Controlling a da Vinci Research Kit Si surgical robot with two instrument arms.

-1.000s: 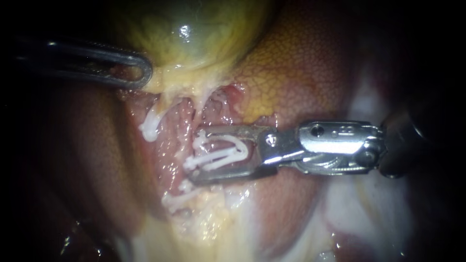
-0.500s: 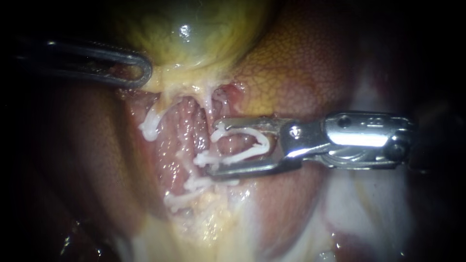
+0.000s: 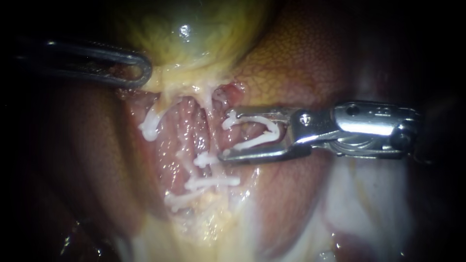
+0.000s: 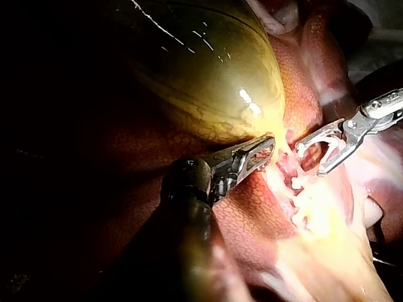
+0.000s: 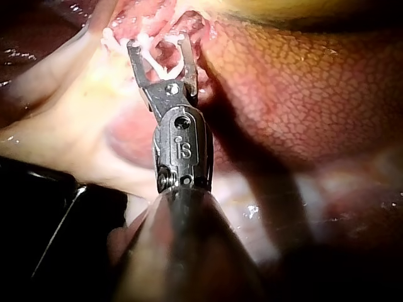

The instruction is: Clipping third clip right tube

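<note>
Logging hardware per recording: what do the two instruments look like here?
The left instrument is dark grey: a slim shaft ending in narrow, rounded jaws with a long slot and fine ridges inside. The right instrument is bright polished steel: thin straight jaws like a fork, a pinned hinge, a blocky wrist with small round holes and stamped marks, then a dark shaft.

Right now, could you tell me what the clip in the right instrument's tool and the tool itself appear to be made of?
The clip looks like white, matte plastic: opaque, no glint. The right instrument's tool looks like polished metal: silvery, with bright highlights.
</note>
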